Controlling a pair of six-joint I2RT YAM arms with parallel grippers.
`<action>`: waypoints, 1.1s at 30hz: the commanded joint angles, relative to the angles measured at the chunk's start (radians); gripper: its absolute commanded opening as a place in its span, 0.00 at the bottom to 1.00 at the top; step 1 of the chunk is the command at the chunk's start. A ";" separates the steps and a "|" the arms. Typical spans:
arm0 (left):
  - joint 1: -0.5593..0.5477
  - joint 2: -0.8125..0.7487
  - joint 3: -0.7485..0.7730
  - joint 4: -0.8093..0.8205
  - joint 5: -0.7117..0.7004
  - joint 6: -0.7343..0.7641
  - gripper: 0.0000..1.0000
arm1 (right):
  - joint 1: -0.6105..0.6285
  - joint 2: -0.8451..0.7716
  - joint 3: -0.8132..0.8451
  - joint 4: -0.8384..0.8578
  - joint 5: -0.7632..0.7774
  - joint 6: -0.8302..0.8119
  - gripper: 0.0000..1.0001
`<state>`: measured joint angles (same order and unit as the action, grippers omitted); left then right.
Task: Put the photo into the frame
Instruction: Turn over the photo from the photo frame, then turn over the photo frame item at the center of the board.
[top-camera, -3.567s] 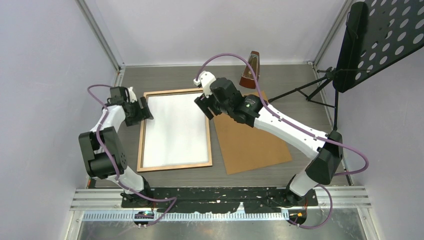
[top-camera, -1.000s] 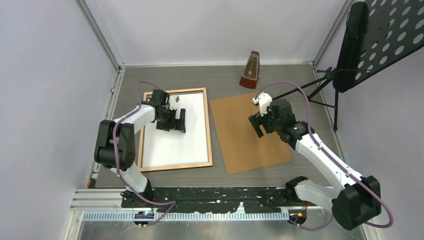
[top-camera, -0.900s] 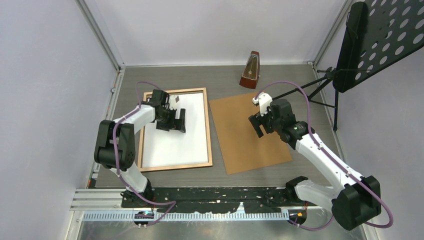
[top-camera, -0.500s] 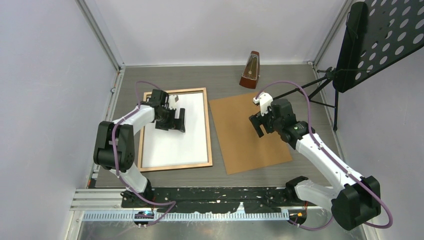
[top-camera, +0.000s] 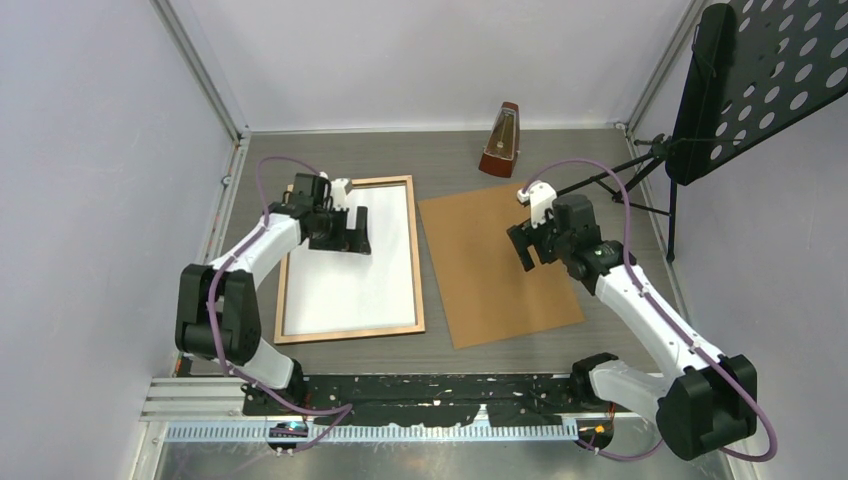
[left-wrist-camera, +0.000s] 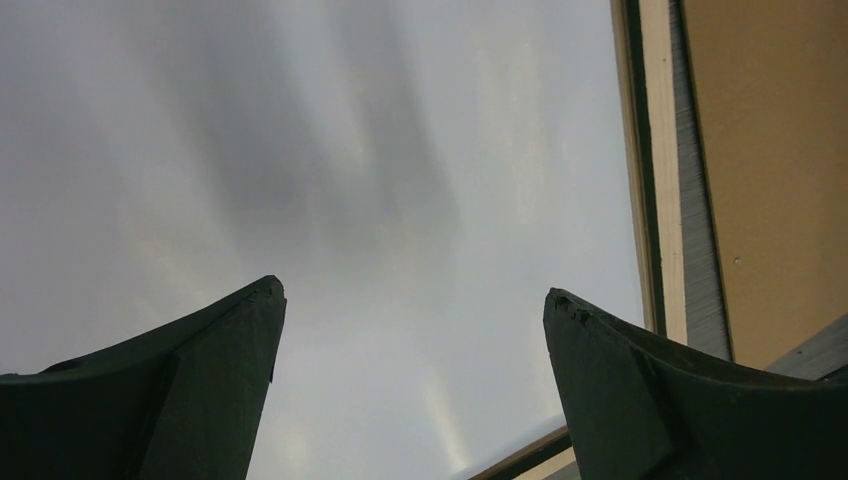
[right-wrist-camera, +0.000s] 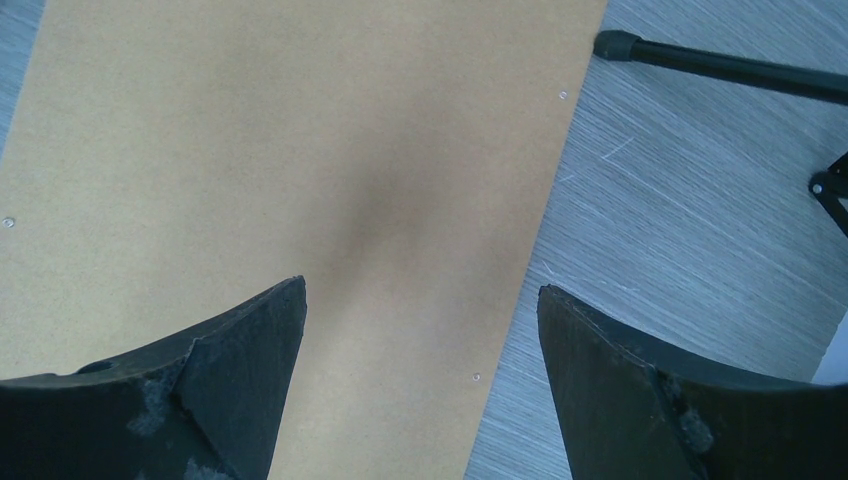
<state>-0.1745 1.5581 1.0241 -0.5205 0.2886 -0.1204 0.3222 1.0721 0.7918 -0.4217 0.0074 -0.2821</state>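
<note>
photo white side up in the frame

photo (top-camera: 350, 280) lies flat inside the frame (top-camera: 281, 290), its plain white back upward, so the printed side is hidden. the frame rests on the grey table (top-camera: 440, 160), wood-coloured border showing; the left arm covers part of its far left corner. the left gripper (top-camera: 355, 232) hangs over the far part of the white sheet, fingers spread wide; the tips are clear of the sheet. just right of the frame lies a brown hardboard backing sheet (top-camera: 490, 290), and the right gripper (top-camera: 522, 250) hovers over it, fingers likewise apart. behind stands a wooden metronome (top-camera: 500, 140). a black music stand (top-camera: 740, 80) is cut off at the upper right edge.
</note>
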 joint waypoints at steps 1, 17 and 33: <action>-0.005 -0.059 0.016 0.033 0.108 -0.023 1.00 | -0.082 0.031 0.009 -0.002 -0.079 -0.001 0.91; -0.347 0.019 0.202 0.083 0.181 -0.228 1.00 | -0.302 0.335 0.034 -0.010 -0.165 -0.089 0.89; -0.530 0.234 0.301 0.035 0.062 -0.442 0.94 | -0.485 0.520 0.114 -0.022 -0.427 -0.045 0.87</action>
<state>-0.6861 1.7866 1.3121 -0.4847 0.4126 -0.4862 -0.1448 1.5581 0.8696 -0.4500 -0.3367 -0.3397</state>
